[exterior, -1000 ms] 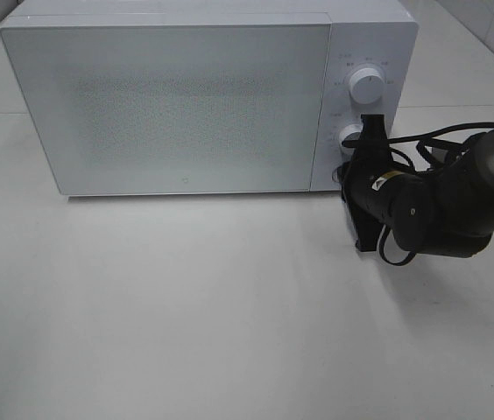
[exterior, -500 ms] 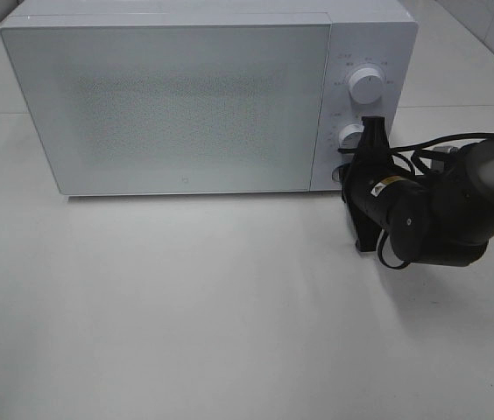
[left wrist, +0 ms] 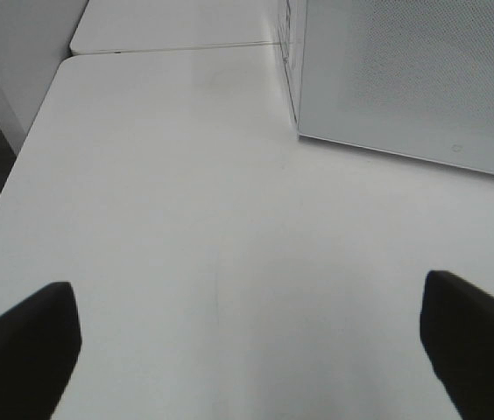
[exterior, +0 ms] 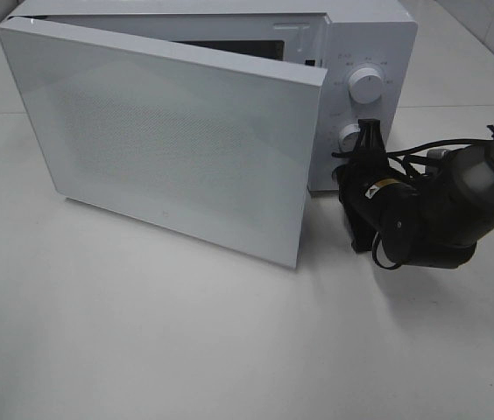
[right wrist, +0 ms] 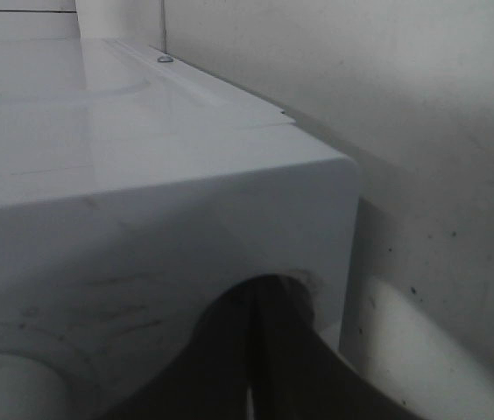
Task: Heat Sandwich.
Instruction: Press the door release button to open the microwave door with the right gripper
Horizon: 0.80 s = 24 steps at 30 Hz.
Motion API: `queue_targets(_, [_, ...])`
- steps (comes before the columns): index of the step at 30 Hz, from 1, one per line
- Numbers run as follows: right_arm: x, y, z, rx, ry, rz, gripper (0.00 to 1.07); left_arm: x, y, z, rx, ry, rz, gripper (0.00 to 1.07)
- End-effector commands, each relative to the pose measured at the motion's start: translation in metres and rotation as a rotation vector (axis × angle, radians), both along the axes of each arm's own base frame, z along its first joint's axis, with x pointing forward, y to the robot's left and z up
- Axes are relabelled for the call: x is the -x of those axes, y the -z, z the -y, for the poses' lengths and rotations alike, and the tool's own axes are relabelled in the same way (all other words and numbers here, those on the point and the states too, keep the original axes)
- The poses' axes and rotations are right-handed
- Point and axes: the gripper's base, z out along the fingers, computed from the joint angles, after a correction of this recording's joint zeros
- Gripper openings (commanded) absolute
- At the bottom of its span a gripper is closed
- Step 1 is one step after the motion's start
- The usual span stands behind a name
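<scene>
The sandwich is not in view in any frame. A white microwave (exterior: 371, 35) stands at the back of the table, and its door (exterior: 168, 140) hangs partly open, swung out toward the front. My right gripper (exterior: 369, 140) is shut, with its tips against the lower part of the control panel beside the lower knob (exterior: 349, 136). The right wrist view shows the closed fingers (right wrist: 260, 359) pressed to the microwave's front (right wrist: 142, 219). My left gripper (left wrist: 247, 350) is open and empty above the bare table, left of the door (left wrist: 413, 70).
An upper knob (exterior: 367, 86) sits on the control panel. The white table (exterior: 186, 332) stretches in front of the microwave. The open door juts out over it. The table's left edge (left wrist: 19, 157) shows in the left wrist view. Black cables (exterior: 431, 149) trail from the right arm.
The microwave door was closed in both earlier frames and has sprung partly open. My right gripper stays at the lower control panel, shifted only slightly.
</scene>
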Motion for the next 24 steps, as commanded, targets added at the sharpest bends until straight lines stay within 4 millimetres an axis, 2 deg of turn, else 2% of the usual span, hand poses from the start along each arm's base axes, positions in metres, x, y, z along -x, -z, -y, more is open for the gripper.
queue_targets(1, [-0.0258,-0.0325,0.005,-0.018,0.053,0.269,0.01,0.0035,0.0009,0.0005,0.009,0.001,0.031,1.03])
queue_targets(24, [-0.0203,-0.0243,0.0027,-0.024,0.015,0.149,0.0,0.0035,0.0009,0.0005,0.009,0.001,0.031,1.03])
